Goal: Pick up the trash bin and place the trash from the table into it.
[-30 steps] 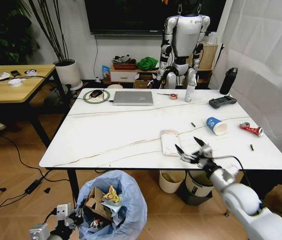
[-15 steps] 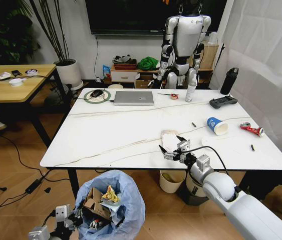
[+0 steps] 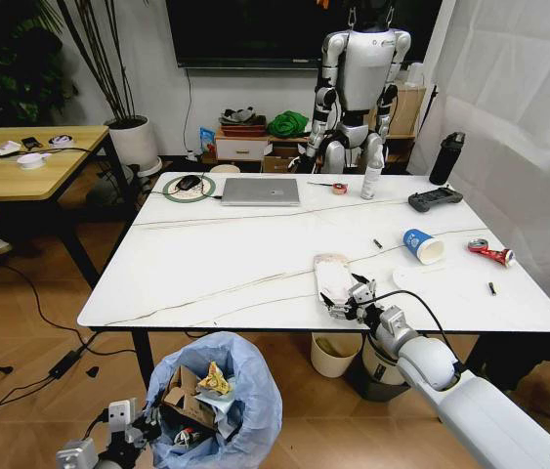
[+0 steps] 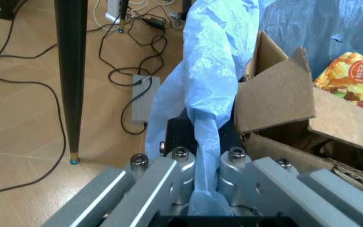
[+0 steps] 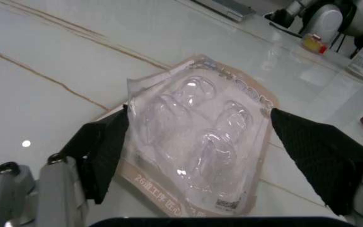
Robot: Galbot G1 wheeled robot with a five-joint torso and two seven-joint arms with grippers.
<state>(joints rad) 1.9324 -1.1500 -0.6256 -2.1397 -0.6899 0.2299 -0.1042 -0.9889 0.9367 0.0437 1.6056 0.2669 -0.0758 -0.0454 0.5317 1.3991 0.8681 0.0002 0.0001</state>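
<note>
The right gripper (image 3: pixel 345 299) sits low at the near end of the clear plastic blister tray on its beige card backing (image 3: pixel 332 277), on the white marble-look tabletop (image 3: pixel 216 264). In the right wrist view its black pads (image 5: pixel 102 151) stand spread, one on each side of the tray (image 5: pixel 197 151), neither clearly pressing it.

The likely trouble is that the tray lies flat and thin, so the pads may skate over the slick tabletop and push it away, or crush the soft bubbles and lose it.

The left gripper (image 4: pixel 202 170) is pressed together on a fold of crinkly light-blue bag, holding the round trash bin (image 3: pixel 218 403) below the tabletop's near edge. The bin already carries brown cardboard (image 4: pixel 282 94) and a yellow wrapper (image 4: pixel 351 78). That thin film could tear or slip under load.
</note>
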